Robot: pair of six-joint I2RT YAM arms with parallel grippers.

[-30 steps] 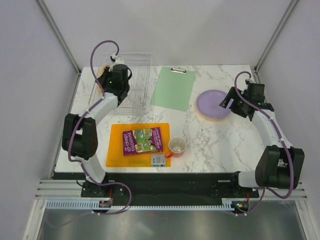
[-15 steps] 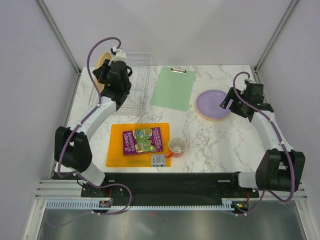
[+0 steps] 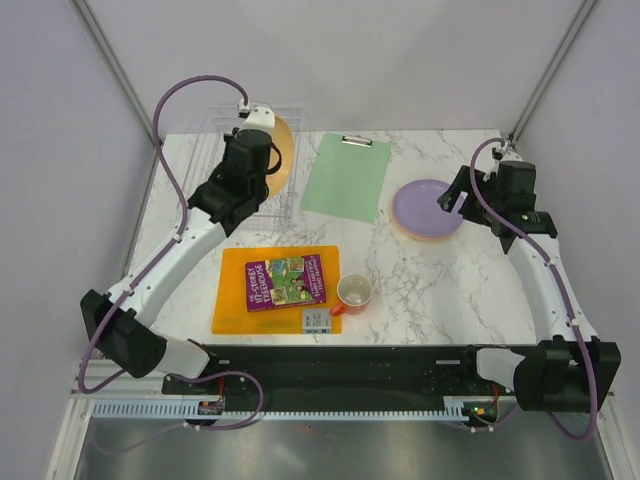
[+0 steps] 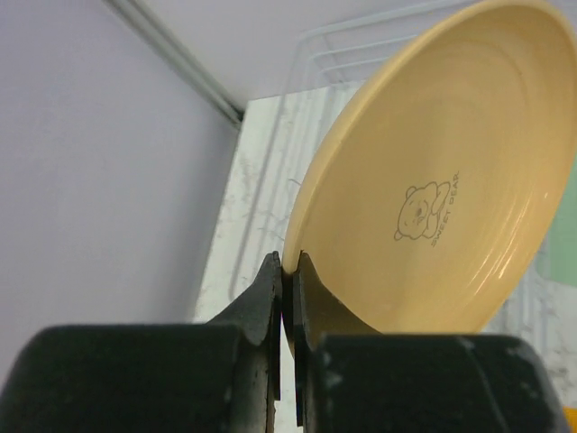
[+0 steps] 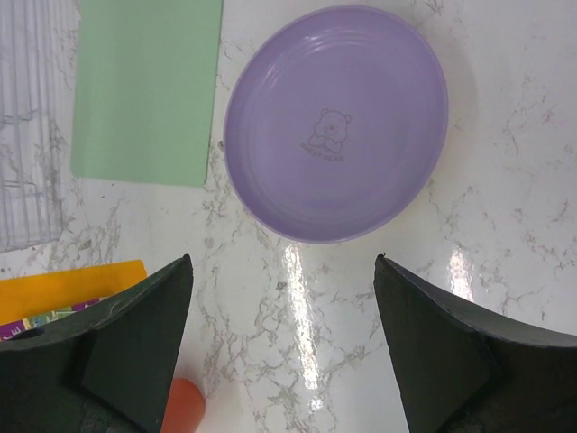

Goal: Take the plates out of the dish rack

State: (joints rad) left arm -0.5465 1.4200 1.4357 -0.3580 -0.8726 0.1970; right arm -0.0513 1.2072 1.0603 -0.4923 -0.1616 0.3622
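Observation:
My left gripper (image 3: 266,150) is shut on the rim of a yellow-orange plate (image 3: 282,150). It holds the plate on edge above the right part of the clear dish rack (image 3: 210,135). In the left wrist view the fingers (image 4: 287,262) pinch the plate (image 4: 433,189), with rack wires (image 4: 361,50) behind. No other plate shows in the rack. A lilac plate (image 3: 428,207) lies flat at the right, with a pinkish rim (image 3: 425,237) under its near edge. My right gripper (image 3: 455,197) is open and empty, hovering above the right edge of the lilac plate (image 5: 335,122); its fingers (image 5: 284,259) are spread wide.
A green clipboard (image 3: 347,177) lies between the rack and the lilac plate. An orange cutting board (image 3: 230,300) at the front carries a purple book (image 3: 285,282) and a small box (image 3: 317,320). An orange cup (image 3: 354,292) stands at the board's right edge.
My left arm has lifted the yellow-orange plate from the rack's far left and swung it right across the rack. My right arm has shifted only slightly above the lilac plate.

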